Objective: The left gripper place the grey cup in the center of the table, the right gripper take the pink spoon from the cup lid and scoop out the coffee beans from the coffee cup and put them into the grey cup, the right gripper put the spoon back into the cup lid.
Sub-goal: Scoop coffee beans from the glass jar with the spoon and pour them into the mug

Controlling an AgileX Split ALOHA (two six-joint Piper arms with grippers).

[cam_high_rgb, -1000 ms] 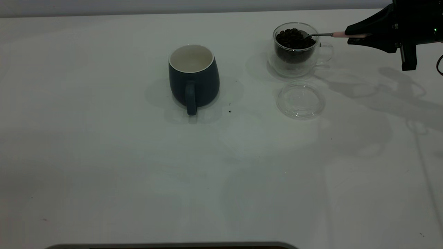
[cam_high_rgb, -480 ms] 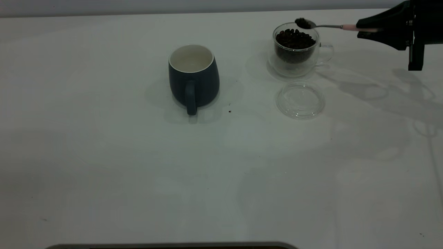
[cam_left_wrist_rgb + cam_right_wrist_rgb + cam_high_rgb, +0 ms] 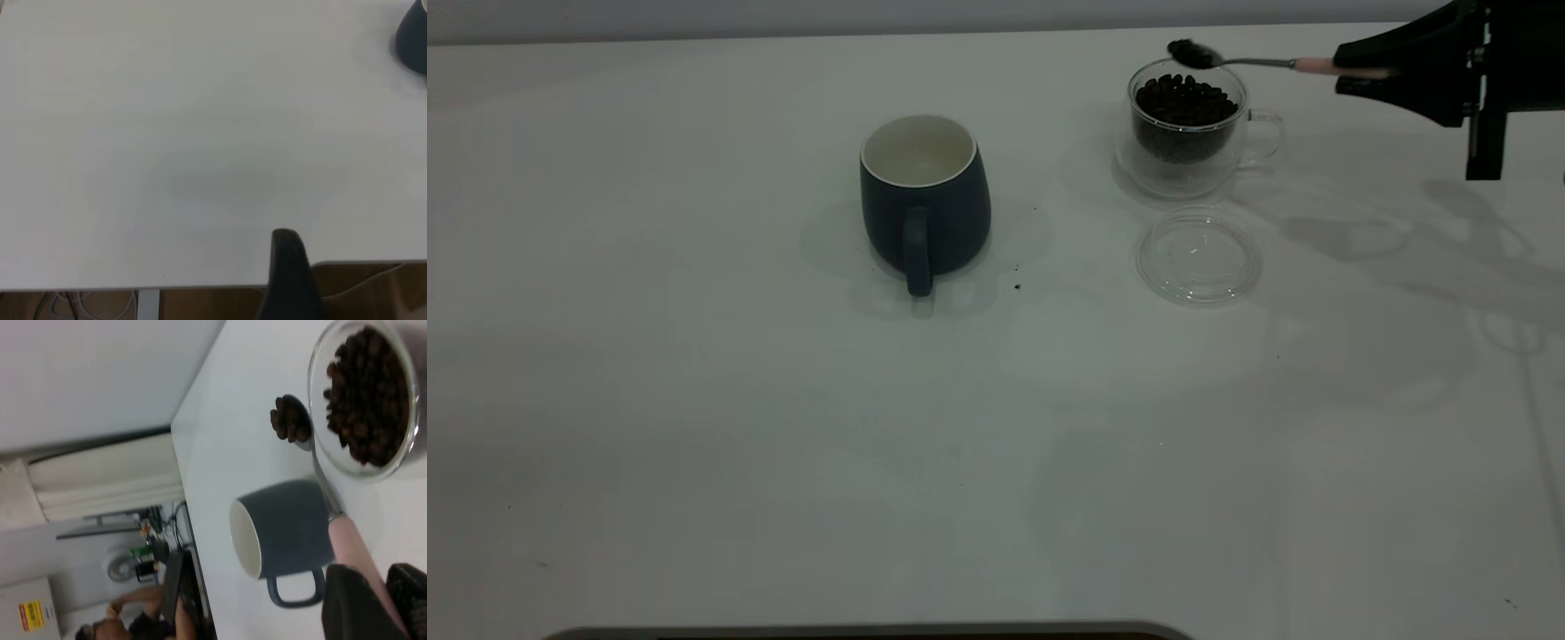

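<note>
The pink-handled metal spoon (image 3: 1249, 61) hangs level above the far right of the plain white table (image 3: 783, 427), long axis running along the far edge, its bean-filled bowl pointing left just over the rim of the clear glass coffee cup of beans (image 3: 1185, 124). The right gripper (image 3: 1374, 71) is clamped on the pink handle. The round clear lid (image 3: 1199, 256) lies nearer, beside the glass cup. The dark grey mug (image 3: 925, 200) stands centre-far with wide open tabletop around it. The left gripper (image 3: 288, 280), seemingly over the near edge, shows too little to tell its jaws.

My right gripper (image 3: 1360, 71): matte black, wedge-shaped fingers tapering to tips; black bracket hanging behind them. My left finger (image 3: 288, 273): black, rounded tip.
</note>
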